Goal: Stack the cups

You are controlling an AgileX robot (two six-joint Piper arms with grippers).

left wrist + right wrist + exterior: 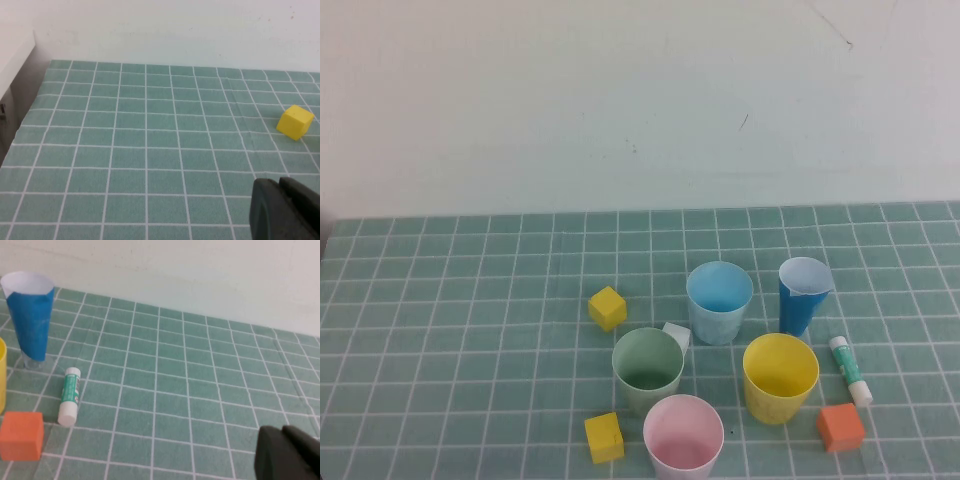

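Four wide cups stand upright and apart on the green grid mat in the high view: light blue [719, 300], pale green [647, 368], yellow [780, 376] and pink [683, 436] at the front edge. An edge of the yellow cup [1, 375] shows in the right wrist view. Neither gripper shows in the high view. My left gripper [278, 183] is shut and empty over bare mat, away from the cups. My right gripper [281, 431] is shut and empty over bare mat, to the right of the cups.
A narrower dark blue cup [803, 294] stands right of the light blue one. Two yellow blocks [607, 308] [604, 437], a white block [676, 336], an orange block [841, 427] and a glue stick [850, 370] lie among the cups. A white wall rises behind the mat.
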